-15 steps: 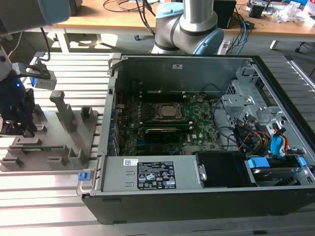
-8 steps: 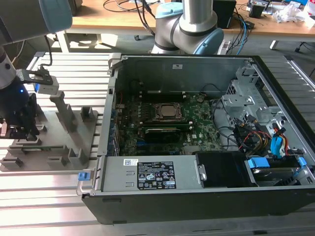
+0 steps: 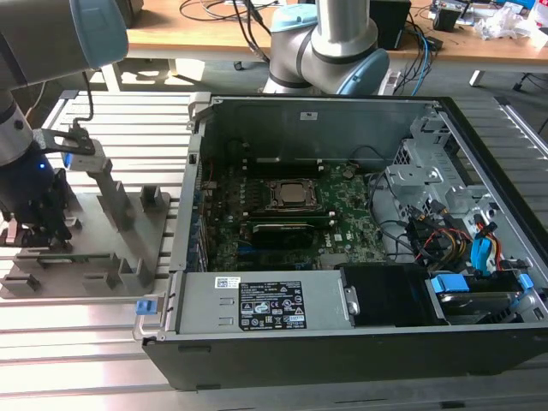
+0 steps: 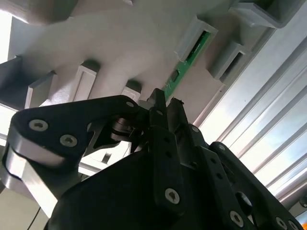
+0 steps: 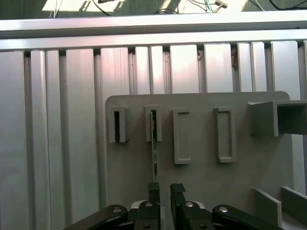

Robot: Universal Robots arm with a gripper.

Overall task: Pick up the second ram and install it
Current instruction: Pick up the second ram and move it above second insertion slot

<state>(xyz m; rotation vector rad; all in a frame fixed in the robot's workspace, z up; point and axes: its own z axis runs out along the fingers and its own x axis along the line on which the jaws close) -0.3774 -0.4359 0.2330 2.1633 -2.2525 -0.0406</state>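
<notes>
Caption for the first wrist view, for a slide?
Gripper at the ram standing in a slot of the tray.

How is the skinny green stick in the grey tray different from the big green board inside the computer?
The second ram is a narrow strip; the motherboard is broad. The second ram sits in the grey tray; the motherboard lies inside the computer case, covered with parts. Both are green.

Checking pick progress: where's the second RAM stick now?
The narrow green RAM strip sits on edge in a slot of the grey plastic holder tray, on the exterior view's left of the open black computer case, the black claw near its middle.
</notes>
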